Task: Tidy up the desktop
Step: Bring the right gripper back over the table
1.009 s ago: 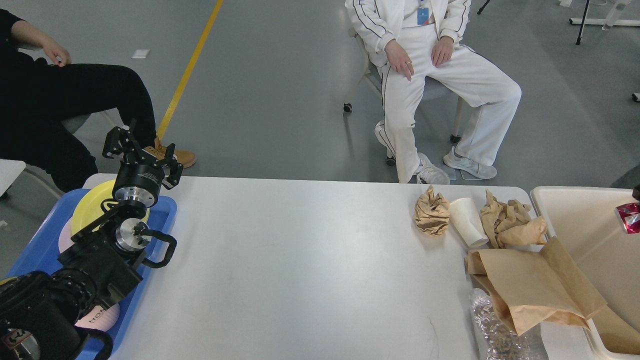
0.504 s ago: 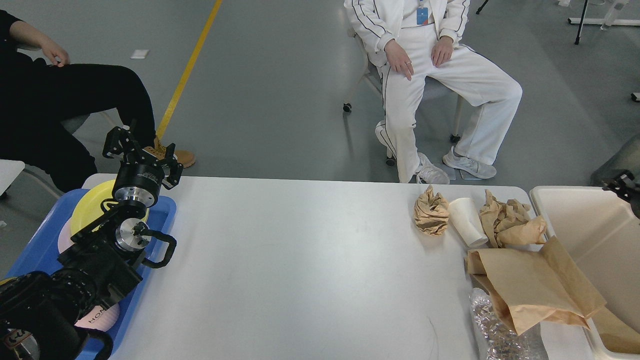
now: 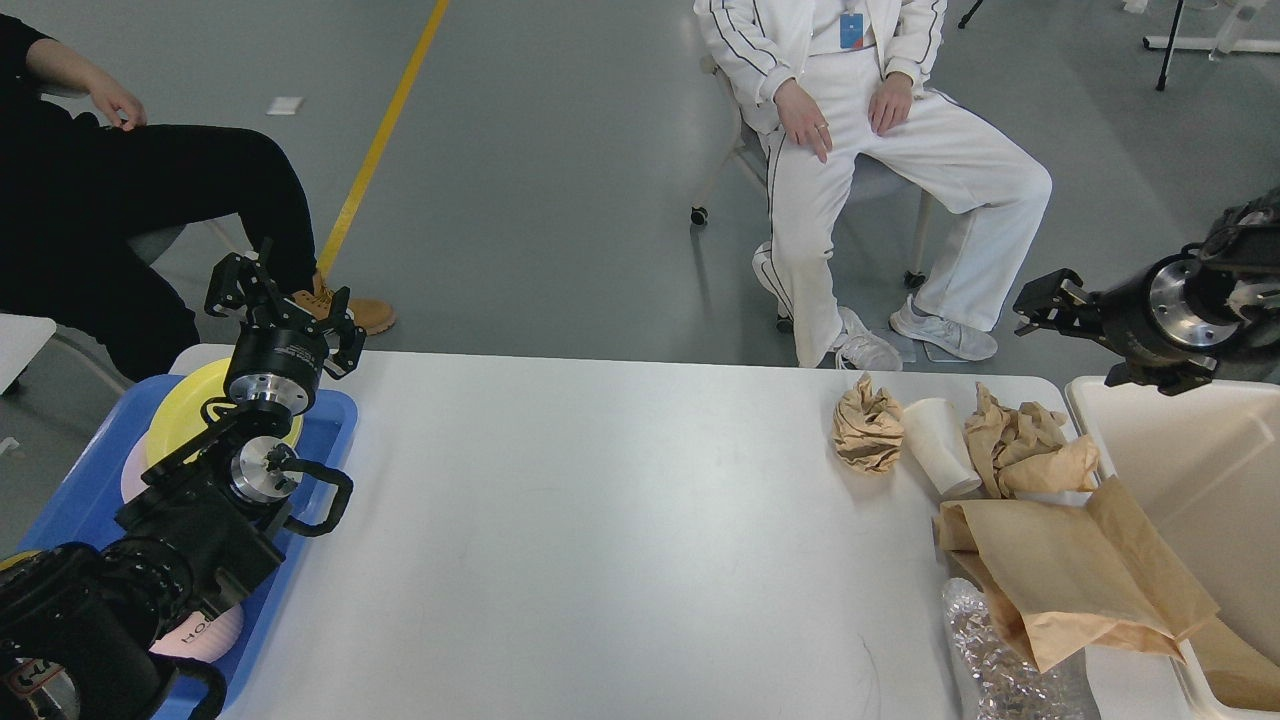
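The white desktop [image 3: 620, 520] fills the lower part of the head view. At its right end lie a crumpled brown paper ball [image 3: 865, 428], a white paper cup [image 3: 940, 445] on its side, a second crumpled brown paper [image 3: 1028, 445], a flat brown paper bag [image 3: 1070, 570] and crinkled clear plastic [image 3: 1000, 665]. My left gripper [image 3: 285, 300] hangs open and empty above the far left corner. My right gripper [image 3: 1040, 305] points left above the bin's far corner, open with nothing in it.
A cream bin [image 3: 1200, 470] stands at the right end, with the bag's edge leaning over its rim. At the left a blue tray [image 3: 325, 430] holds a yellow plate [image 3: 185, 405] and pink plates [image 3: 205, 630]. Two people sit beyond the far edge.
My right arm has come in from the right edge and moved up and left over the bin's far corner. The red shiny thing seen at the right edge is gone. The left arm is still.
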